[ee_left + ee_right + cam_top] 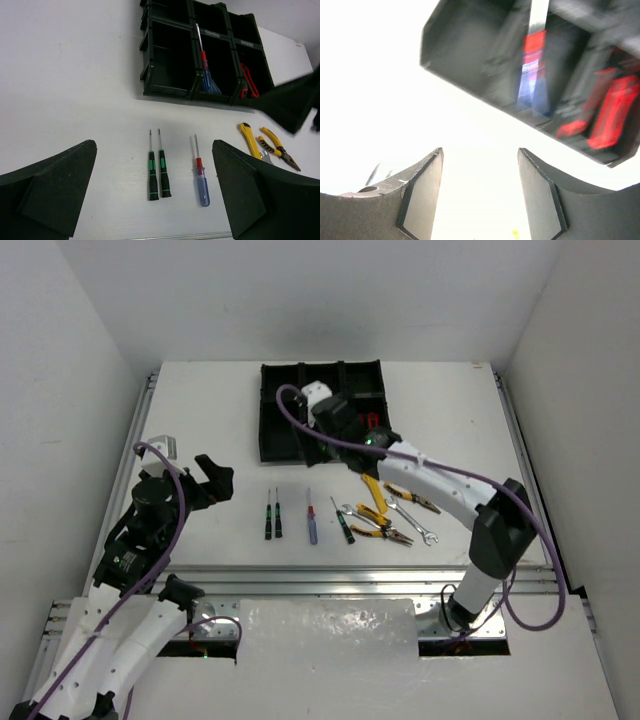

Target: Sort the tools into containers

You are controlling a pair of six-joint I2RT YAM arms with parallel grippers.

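The black organiser tray stands at the table's far middle. In the left wrist view the tray holds a blue and red screwdriver in its front middle compartment and red-handled cutters in the front right one. On the table lie two black-green screwdrivers, a blue and red screwdriver, a third small black-green screwdriver, yellow pliers, orange-handled pliers and silver wrenches. My left gripper is open and empty, left of the tools. My right gripper is open and empty, raised over the tray's front.
White walls close in the table on three sides. A metal rail runs along the near edge. The right arm's forearm reaches over the pliers and wrenches.
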